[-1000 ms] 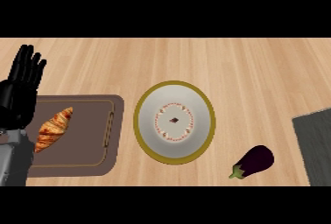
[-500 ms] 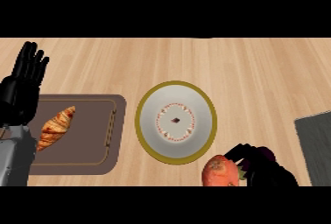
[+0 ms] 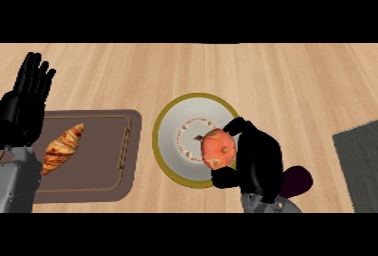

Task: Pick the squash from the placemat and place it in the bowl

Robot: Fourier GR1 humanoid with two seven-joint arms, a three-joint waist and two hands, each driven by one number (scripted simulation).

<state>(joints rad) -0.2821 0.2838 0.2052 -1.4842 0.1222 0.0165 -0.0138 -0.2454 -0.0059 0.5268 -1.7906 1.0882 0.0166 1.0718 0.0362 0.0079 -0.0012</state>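
My right hand (image 3: 257, 159) is curled round an orange squash (image 3: 218, 148) and holds it over the right part of the bowl (image 3: 174, 127), a white dish with a gold rim in the middle of the counter. Thumb and fingers wrap the squash from the right and from below. The dark placemat (image 3: 360, 160) lies at the right edge, partly cut off. At the left edge my left hand (image 3: 25, 109) rests open with fingers up.
A brown cutting board (image 3: 111, 150) lies left of the bowl with a croissant (image 3: 63, 148) on it. A dark purple eggplant (image 3: 297, 181) peeks out behind my right hand, right of the bowl.
My right hand came up from the lower edge with the squash and moved up and left, from beside the eggplant to over the bowl. The left hand has barely moved.
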